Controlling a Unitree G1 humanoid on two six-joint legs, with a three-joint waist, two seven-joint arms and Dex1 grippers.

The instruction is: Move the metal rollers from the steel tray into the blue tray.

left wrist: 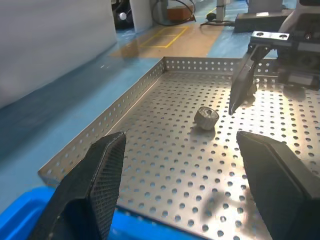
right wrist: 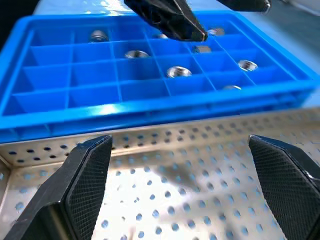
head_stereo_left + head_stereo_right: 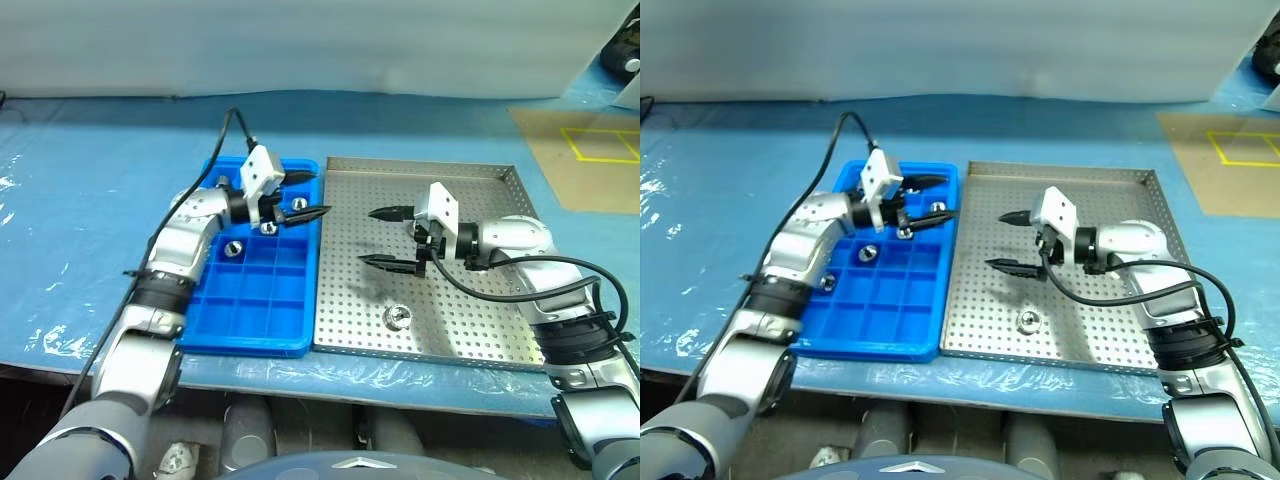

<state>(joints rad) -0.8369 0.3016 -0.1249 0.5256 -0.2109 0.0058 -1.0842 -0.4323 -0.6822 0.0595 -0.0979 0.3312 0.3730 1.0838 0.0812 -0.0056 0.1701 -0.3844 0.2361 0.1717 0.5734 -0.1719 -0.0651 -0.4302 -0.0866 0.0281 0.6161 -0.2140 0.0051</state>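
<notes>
Hiding some blue tray (image 3: 262, 330) cells, left hand (image 3: 303, 195) hovers.

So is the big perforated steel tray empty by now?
Not empty: shiny metal rollers lie on the perforated steel tray, one near its front edge, untouched by either gripper.

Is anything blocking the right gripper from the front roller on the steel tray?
Nothing visible does. The right gripper hangs open above the steel tray, and the metal roller lies on the bare perforated floor nearer the front rim. The left gripper is off over the blue tray, out of that path.
</notes>
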